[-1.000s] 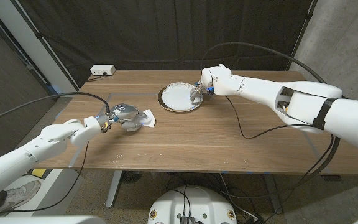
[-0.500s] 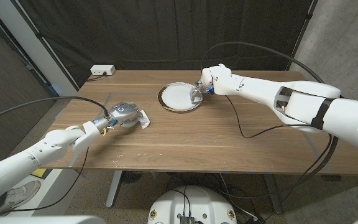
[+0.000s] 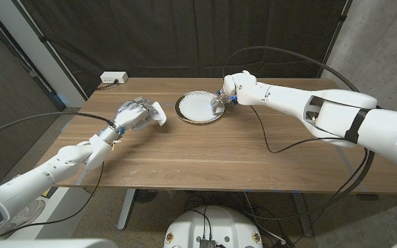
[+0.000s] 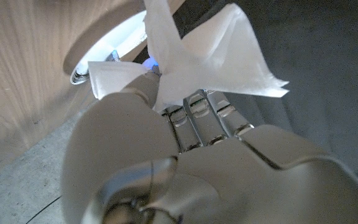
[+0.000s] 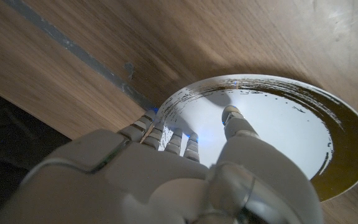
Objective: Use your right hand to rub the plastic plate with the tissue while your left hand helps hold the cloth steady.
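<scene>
A white plastic plate (image 3: 196, 109) with a dark rim sits at the table's far middle. My right hand (image 3: 220, 102) rests on its right rim; in the right wrist view its thumb lies on the plate (image 5: 284, 124) and its fingers (image 5: 166, 140) curl at the rim's edge. My left hand (image 3: 134, 114) holds a crumpled white tissue (image 3: 159, 114) above the table, a little left of the plate. In the left wrist view the tissue (image 4: 210, 56) fans out from my left hand's (image 4: 185, 155) fingers, with the plate (image 4: 98, 46) beyond it.
A white power box (image 3: 114, 78) sits at the table's back left corner. A black cable (image 3: 267, 141) loops over the table right of the plate. Dark curtains hang behind the table.
My left hand has lifted the tissue off the table. My right hand has stayed on the plate's rim.
</scene>
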`<act>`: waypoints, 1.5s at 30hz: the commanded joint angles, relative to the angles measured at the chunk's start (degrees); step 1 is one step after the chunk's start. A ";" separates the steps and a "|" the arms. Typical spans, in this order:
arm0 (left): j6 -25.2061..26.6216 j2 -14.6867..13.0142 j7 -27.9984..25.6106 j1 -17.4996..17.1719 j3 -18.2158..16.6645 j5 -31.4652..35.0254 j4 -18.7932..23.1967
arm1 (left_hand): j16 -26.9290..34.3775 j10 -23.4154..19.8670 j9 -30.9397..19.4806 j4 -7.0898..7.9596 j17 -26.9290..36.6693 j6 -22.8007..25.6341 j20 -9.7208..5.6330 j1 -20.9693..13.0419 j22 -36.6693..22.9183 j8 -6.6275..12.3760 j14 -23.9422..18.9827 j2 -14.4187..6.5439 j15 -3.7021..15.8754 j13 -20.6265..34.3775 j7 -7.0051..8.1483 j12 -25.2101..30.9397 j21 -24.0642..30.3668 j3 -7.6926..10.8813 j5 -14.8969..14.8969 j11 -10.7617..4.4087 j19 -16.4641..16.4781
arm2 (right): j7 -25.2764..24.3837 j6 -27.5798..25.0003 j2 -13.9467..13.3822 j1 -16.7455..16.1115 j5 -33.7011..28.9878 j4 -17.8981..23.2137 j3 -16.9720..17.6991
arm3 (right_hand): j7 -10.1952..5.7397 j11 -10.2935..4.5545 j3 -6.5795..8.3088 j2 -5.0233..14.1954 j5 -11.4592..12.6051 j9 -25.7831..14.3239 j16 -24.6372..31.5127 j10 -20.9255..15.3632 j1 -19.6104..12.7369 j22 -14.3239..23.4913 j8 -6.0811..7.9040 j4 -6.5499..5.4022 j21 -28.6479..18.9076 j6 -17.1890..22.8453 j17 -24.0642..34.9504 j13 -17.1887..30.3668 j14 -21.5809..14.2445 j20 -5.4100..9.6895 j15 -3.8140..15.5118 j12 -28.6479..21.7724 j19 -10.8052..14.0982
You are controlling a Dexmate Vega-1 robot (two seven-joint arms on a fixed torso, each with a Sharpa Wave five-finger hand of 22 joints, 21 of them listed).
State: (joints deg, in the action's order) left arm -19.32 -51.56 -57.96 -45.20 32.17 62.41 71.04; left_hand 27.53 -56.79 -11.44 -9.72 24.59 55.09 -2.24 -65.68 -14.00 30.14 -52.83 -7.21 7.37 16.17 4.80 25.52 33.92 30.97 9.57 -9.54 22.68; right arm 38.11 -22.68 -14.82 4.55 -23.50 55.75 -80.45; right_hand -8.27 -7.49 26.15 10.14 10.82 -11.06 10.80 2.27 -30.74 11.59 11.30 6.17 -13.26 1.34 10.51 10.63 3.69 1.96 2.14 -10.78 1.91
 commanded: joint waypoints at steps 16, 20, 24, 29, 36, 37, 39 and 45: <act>-6.98 26.86 -6.04 16.43 -17.37 19.34 -30.06 | -1.22 -3.26 0.22 0.62 0.24 2.02 -0.67 -1.47 0.19 0.34 -2.00 0.62 6.24 2.33 -0.55 2.02 1.53 -0.80 0.50 -1.53 -0.11 | 2.99 -2.96 -2.83 -0.47 -0.55 6.19 -0.82 | 2.16 1.06 -0.13 -0.14 0.19 -0.11 0.00 -0.74 -1.30 0.17 1.19 0.21 -0.35 1.31 -0.02 -0.07 0.26 0.34 -0.44 -0.56 -0.09; -6.01 28.11 -6.04 20.72 -13.68 18.31 -35.08 | -1.51 -3.39 0.28 0.55 0.21 2.40 -0.83 -1.74 0.29 0.37 -2.37 0.96 6.30 2.52 -0.65 2.20 1.75 -0.95 0.54 -1.53 -0.16 | 3.15 -3.24 -2.92 -0.55 -0.42 6.44 -0.83 | 2.51 1.22 -0.15 -0.14 0.19 -0.09 0.01 -0.83 -1.37 0.16 1.22 0.22 -0.38 1.44 -0.03 -0.08 0.21 0.32 -0.41 -0.60 -0.04; -6.58 28.86 -6.04 25.21 -8.35 15.61 -39.71 | -1.87 -3.28 0.33 0.62 0.13 2.40 -1.11 -1.91 0.37 0.25 -2.56 1.07 6.31 2.29 -0.42 2.00 1.87 -1.00 0.62 -1.51 -0.38 | 3.35 -3.61 -2.98 -0.53 -0.39 6.76 -0.90 | 2.61 1.53 -0.19 -0.15 0.17 -0.06 0.02 -0.98 -1.45 0.15 1.22 0.22 -0.41 1.50 -0.05 -0.09 0.16 0.27 -0.56 -0.65 0.00; -8.89 29.29 -6.04 28.83 -2.64 11.39 -41.90 | -2.33 -3.49 0.45 0.51 0.12 2.81 -1.99 -2.25 0.53 0.16 -2.91 1.92 6.44 1.72 0.04 1.65 2.25 -1.50 0.72 -1.41 -0.37 | 3.54 -3.53 -2.80 -0.44 -0.21 6.60 -0.97 | 2.78 1.73 -0.24 -0.16 0.16 -0.04 0.00 -0.97 -1.53 0.14 1.19 0.23 -0.41 1.47 -0.07 -0.10 0.17 0.26 -0.68 -0.63 -0.02; -10.93 29.18 -6.04 33.68 5.88 7.54 -43.37 | -2.80 -3.65 0.54 0.72 0.16 3.29 -2.70 -2.59 0.70 0.05 -3.32 2.14 6.45 1.32 0.37 1.27 2.52 -1.90 0.89 -1.42 -0.84 | 3.53 -3.09 -2.44 -0.38 0.27 6.04 -0.80 | 3.12 2.20 -0.30 -0.22 0.14 0.00 -0.05 -0.85 -1.66 0.13 1.10 0.28 -0.41 1.38 -0.10 -0.11 0.23 0.11 -0.99 -0.58 -0.04; -10.83 28.99 -6.04 33.81 6.69 6.80 -43.32 | -2.91 -3.58 0.56 0.78 0.15 3.41 -2.79 -2.61 0.73 0.03 -3.40 2.16 6.44 1.19 0.38 1.11 2.55 -1.97 0.92 -1.42 -0.97 | 3.54 -3.08 -2.44 -0.38 0.28 6.03 -0.81 | 3.16 2.19 -0.30 -0.23 0.14 0.00 -0.04 -0.84 -1.68 0.12 1.10 0.29 -0.41 1.38 -0.11 -0.12 0.21 0.14 -1.01 -0.58 -0.06; -10.47 29.93 -6.04 35.92 9.60 4.98 -45.76 | -3.02 -3.46 0.58 0.84 0.14 3.53 -3.03 -2.65 0.77 0.01 -3.53 2.21 6.47 1.02 0.48 0.91 2.66 -2.07 0.95 -1.42 -0.95 | 3.52 -2.86 -2.31 -0.29 0.29 5.77 -0.86 | 3.23 2.33 -0.32 -0.25 0.13 0.01 -0.05 -0.86 -1.70 0.12 1.06 0.30 -0.42 1.32 -0.12 -0.12 0.21 0.12 -1.13 -0.59 -0.03; -6.89 31.40 -4.94 41.10 24.42 -6.90 -51.05 | -3.63 -3.49 0.65 1.17 -0.01 3.73 -3.34 -2.69 0.92 -0.20 -3.82 2.18 6.41 0.45 0.69 0.33 2.97 -2.36 1.09 -1.46 -1.23 | 3.73 -2.47 -2.08 -0.14 0.50 5.32 -0.82 | 3.30 2.68 -0.41 -0.32 0.09 0.04 -0.06 -0.93 -1.78 0.11 0.98 0.32 -0.43 1.25 -0.14 -0.13 0.19 0.09 -1.22 -0.62 -0.03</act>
State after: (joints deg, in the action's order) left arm -28.93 -22.36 -63.96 -13.46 35.85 68.84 28.24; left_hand 24.33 -57.71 -10.64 -8.60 24.53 58.25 -2.55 -68.23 -13.03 30.12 -55.91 -5.07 8.40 16.17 5.12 26.40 36.31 28.92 10.33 -8.62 21.75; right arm 41.55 -25.94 -17.30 4.16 -23.45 61.70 -81.30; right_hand -6.82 -4.91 26.00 9.91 10.85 -10.79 10.80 1.52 -32.03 11.59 12.08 6.33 -13.26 0.71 10.38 10.26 3.80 1.95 1.41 -10.98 1.91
